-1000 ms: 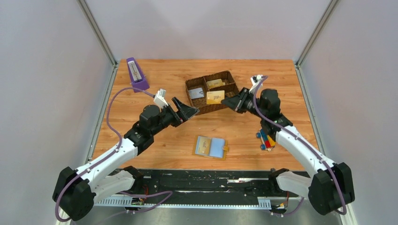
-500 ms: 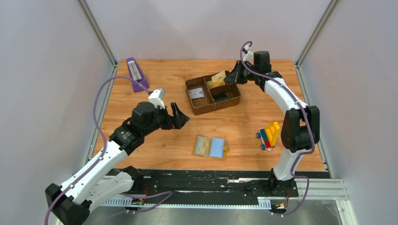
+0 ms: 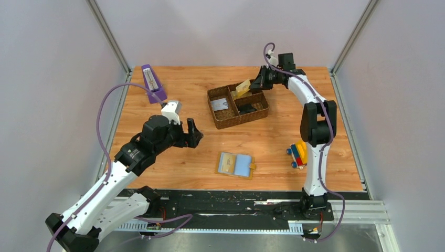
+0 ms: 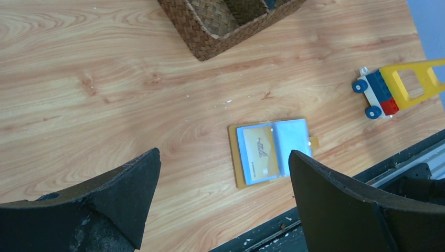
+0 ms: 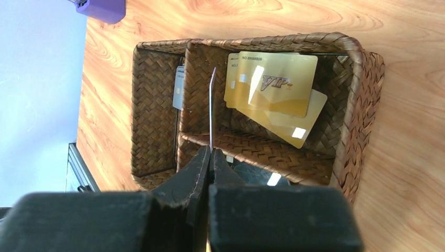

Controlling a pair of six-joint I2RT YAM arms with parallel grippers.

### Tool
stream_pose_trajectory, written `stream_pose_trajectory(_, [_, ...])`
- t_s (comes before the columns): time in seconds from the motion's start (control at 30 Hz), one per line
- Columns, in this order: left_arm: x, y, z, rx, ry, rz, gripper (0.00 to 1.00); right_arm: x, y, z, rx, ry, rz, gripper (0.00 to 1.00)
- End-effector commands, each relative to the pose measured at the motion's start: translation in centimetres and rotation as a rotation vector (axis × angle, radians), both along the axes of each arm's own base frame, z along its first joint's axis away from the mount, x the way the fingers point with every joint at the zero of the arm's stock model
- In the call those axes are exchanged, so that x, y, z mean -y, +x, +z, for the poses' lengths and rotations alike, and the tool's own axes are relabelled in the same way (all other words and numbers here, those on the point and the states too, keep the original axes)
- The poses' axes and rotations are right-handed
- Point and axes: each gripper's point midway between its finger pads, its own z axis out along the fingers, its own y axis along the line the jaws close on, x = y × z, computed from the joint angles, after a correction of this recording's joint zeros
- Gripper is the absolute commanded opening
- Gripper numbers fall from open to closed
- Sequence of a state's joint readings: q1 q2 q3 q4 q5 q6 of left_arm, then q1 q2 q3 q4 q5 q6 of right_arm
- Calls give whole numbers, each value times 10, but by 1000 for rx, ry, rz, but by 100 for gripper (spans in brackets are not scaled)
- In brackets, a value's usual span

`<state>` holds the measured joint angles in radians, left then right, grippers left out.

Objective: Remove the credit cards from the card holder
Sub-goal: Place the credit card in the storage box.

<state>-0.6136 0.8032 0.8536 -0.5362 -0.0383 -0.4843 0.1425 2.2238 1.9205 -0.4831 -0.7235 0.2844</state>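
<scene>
**A:** Top view. Where does the card holder [image 3: 235,165] lie?

**B:** Flat and open on the worktop [image 3: 262,142], near the front edge. The left fingers [image 3: 192,127] hover apart, with the holder to their near-right. The right fingers [image 3: 257,85] are far back over the woven tray [image 3: 239,124], together on the pinched card [image 3: 243,86]. Judgement: the left arm is clearly the nearer one.

**A:** Left wrist view?

**B:** The left fingers [image 4: 120,194] are spread wide with nothing between them. The card holder [image 4: 270,151] sits below, between the tips and closer to the right-hand one. A gold card [image 4: 260,152] fills its left pocket, long axis along the spine, crosswise to the line between the tips. I cannot tell whether the pale right pocket holds anything. Judgement: the fingers need to move down and a little towards the right-hand tip.

**A:** Right wrist view?

**B:** The right fingers [image 5: 194,178] are clamped on the pinched card [image 5: 211,110], seen edge-on above a divider of the woven tray [image 5: 362,105]. Several gold cards [image 5: 278,79] lie in the compartment beyond. The holder is out of this view.
</scene>
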Motion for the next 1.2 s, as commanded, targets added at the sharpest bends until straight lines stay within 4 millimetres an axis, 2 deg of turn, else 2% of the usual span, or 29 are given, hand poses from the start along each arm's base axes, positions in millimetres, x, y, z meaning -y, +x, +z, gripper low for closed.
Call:
stream_pose_trajectory(0.0, [-5, 6, 16, 63, 5, 18, 100, -7, 12, 17, 47, 32, 44, 0])
stream_pose_trajectory(0.17, [-6, 7, 15, 63, 9, 31, 100, -12, 21, 9, 27, 62, 56, 0])
stream_pose_trajectory(0.47, [-11, 9, 15, 68, 15, 59, 100, -16, 18, -11, -29, 78, 65, 0])
stream_pose_trajectory(0.63, [-11, 9, 15, 64, 10, 63, 100, -25, 15, -23, -50, 87, 93, 0])
stream_pose_trajectory(1.17, [-9, 9, 12, 55, -7, 68, 100, -30, 22, -49, -95, 99, 92, 3])
